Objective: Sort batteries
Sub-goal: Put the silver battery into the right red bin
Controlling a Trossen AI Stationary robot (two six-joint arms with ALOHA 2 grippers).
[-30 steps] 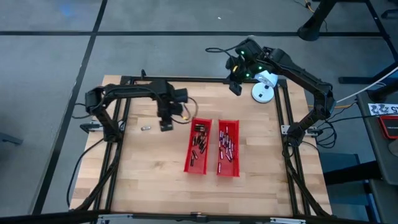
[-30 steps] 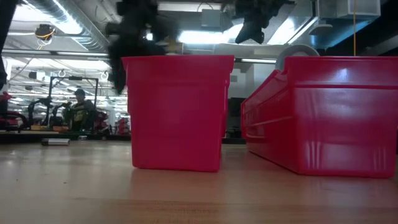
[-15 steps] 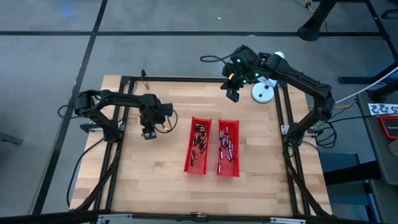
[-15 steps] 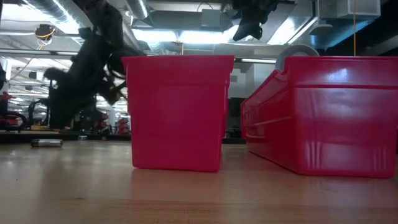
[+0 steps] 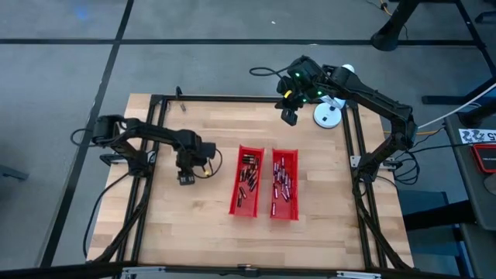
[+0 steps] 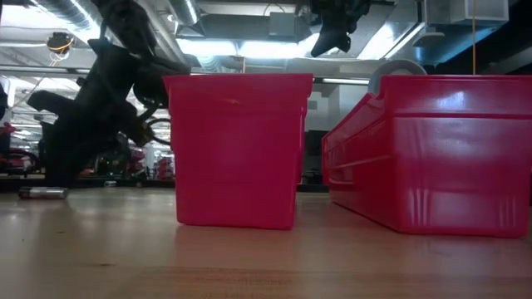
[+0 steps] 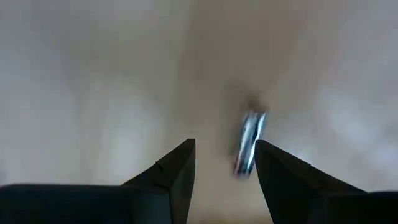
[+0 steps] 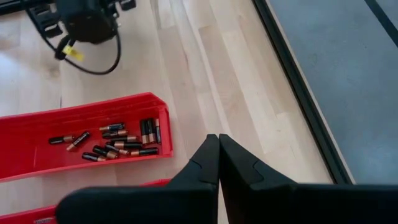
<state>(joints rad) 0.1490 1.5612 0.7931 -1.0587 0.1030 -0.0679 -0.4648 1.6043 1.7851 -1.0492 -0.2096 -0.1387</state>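
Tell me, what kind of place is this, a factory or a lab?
Most likely a robotics lab or workshop. A wooden table in a black frame carries two arms and red trays of batteries; the low view shows strip lights, ceiling ducts and more equipment in the room behind.

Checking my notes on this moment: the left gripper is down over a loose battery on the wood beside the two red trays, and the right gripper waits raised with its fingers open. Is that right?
One detail is off: the right gripper's fingers are shut, pressed together in the right wrist view. The rest stands: the left gripper is down over a loose battery on the wood beside the two red trays, and the right one waits raised.
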